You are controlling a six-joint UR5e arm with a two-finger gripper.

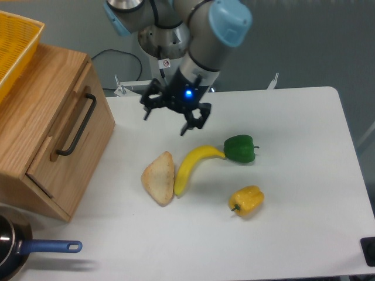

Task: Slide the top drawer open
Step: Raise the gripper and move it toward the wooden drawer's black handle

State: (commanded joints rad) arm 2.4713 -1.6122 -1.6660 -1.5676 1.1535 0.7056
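White table (304, 193) — open tool (170, 120) aloft

Gripper (169, 120) hangs open above table (304, 175) btwn top drawer (61, 146) w/ black handle (78, 125) & banana (190, 167).

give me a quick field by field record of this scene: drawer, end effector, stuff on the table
drawer: top drawer looks shut, front about level with the cabinet
handle: black bar handle, nothing touching it
end effector: end effector open, empty, above the table, right of the drawer
food: bread, banana, green pepper, yellow pepper
other: yellow basket on the cabinet; pan at lower left
task status: not yet started
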